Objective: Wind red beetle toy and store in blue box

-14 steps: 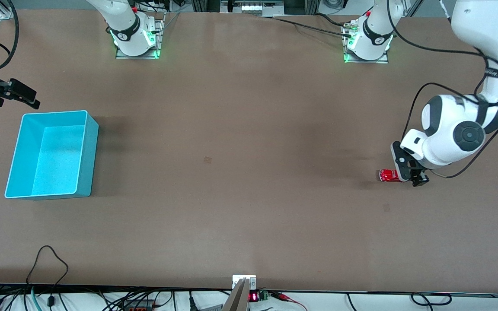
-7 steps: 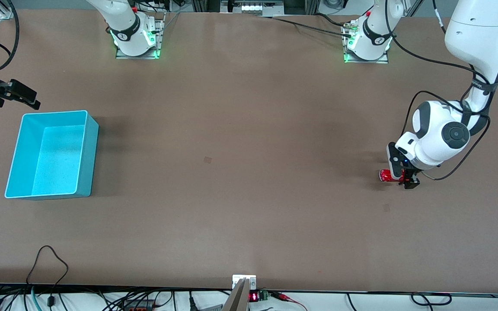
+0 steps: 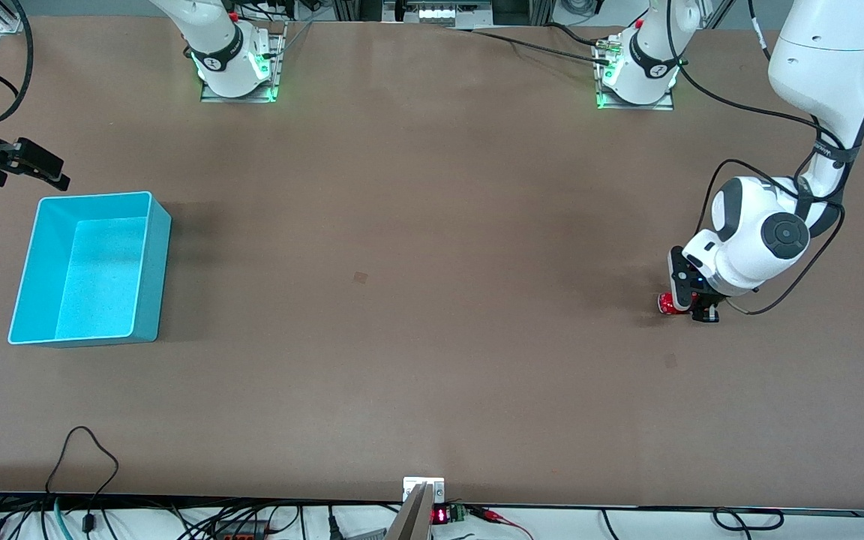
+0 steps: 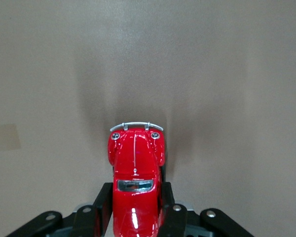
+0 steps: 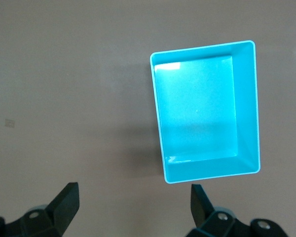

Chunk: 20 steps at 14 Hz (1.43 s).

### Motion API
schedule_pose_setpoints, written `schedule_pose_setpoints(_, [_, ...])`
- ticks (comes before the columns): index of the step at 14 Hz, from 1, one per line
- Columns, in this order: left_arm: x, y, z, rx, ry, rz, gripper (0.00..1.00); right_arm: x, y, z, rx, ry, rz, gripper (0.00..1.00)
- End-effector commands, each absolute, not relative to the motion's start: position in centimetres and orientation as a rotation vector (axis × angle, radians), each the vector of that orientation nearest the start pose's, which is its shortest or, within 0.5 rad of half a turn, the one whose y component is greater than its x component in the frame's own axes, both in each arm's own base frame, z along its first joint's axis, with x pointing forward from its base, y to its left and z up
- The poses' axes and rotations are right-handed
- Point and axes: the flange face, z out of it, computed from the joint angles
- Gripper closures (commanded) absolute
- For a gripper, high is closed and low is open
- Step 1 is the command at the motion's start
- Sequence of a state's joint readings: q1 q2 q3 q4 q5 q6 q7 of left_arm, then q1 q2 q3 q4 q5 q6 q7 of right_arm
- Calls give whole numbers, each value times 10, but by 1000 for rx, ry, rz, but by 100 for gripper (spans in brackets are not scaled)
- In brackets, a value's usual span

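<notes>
With the left gripper (image 4: 136, 217) clamped on the red beetle toy (image 4: 135, 173) only at its rear flanks, the glossy body could squirt forward out of the fingers, while the right gripper (image 5: 133, 202) waits wide open and empty above the table beside the blue box (image 5: 205, 113).

One red beetle toy (image 3: 666, 303), one blue box (image 3: 148, 259) (open-topped), two robot arms.

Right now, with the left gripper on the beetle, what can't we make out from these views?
- Red beetle toy: rear cut off by the left wrist view's edge; front view, mostly hidden by the left gripper.
- Toy's wheels: hidden under its body, so table contact is unclear.
- Right gripper: finger bases cut off in the right wrist view.
- Blue box: nothing hidden.
</notes>
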<state>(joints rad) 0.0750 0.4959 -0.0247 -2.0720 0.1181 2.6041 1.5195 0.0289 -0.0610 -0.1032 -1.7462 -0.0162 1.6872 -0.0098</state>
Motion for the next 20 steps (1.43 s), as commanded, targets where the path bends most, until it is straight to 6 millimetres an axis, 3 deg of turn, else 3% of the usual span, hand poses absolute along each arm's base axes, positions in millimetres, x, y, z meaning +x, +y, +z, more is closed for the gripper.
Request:
schedule_pose_setpoints(1, [592, 28, 190, -2149, 2199, 19, 87, 538, -44, 585, -3147, 101, -16, 0])
schedule_pose_setpoints(4, [591, 32, 190, -2156, 2196, 25, 86, 538, -44, 585, -3147, 101, -16, 0])
schedule_pose_setpoints(6, [590, 46, 185, -2175, 2186, 35, 86, 538, -45, 585, -3147, 103, -16, 0])
schedule_pose_setpoints(9, [590, 103, 178, -2126, 2237, 42, 86, 538, -44, 585, -3147, 101, -16, 0])
schedule_pose_setpoints(11, [583, 151, 174, -2134, 2233, 47, 86, 538, -45, 585, -3147, 103, -16, 0])
schedule_pose_setpoints(14, [580, 177, 174, -2148, 2210, 42, 86, 538, -46, 585, -3147, 106, -16, 0])
schedule_pose_setpoints(16, [580, 178, 174, -2150, 2209, 42, 85, 538, -47, 585, -3146, 108, -16, 0])
schedule_pose_setpoints(17, [581, 178, 175, -2146, 2208, 40, 75, 538, -47, 585, -3146, 108, -16, 0])
schedule_pose_setpoints(18, [583, 178, 178, -2141, 2206, 36, 33, 538, -47, 585, -3146, 108, -16, 0])
schedule_pose_setpoints(19, [587, 181, 188, -2131, 2197, 25, 0, 538, -47, 585, -3146, 108, -16, 0])
schedule_pose_setpoints(20, [591, 180, 201, -2119, 2185, 13, 0, 538, -47, 585, -3146, 108, -16, 0])
